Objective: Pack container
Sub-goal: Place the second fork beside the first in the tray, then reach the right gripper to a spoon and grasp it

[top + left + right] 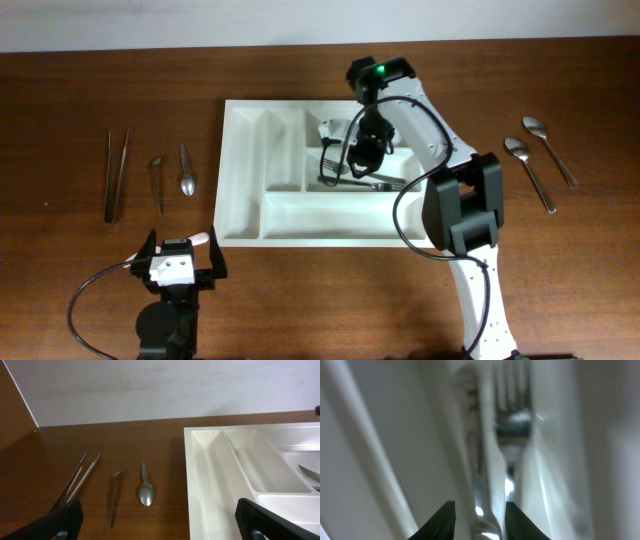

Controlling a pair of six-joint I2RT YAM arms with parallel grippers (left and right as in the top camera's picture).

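The container [232, 170] is a big white tray. It sits in the middle of the table [300, 290], closer to the far edge than the near one. It has two thin slots at its left end and long slots to the right of them.

The right gripper [360, 168] reaches down into the tray, over the long slot that lies between the far slot and the near one. Forks [385, 183] lie flat in that slot. In the right wrist view its two tips stand a little apart with a fork handle [487, 485] between them. There is a gap next to the handle, so the grip is let go, but the view is blurry.

The left gripper [182, 240] hangs near the front edge of the table, by the tray's near left corner. Its fingers are spread wide and nothing is between them.

Toward the left edge of the table lie two long thin sticks [115, 175], a small thin tool [157, 180] and a small spoon [187, 172]. Toward the right edge lie two bigger spoons [530, 172] side by side
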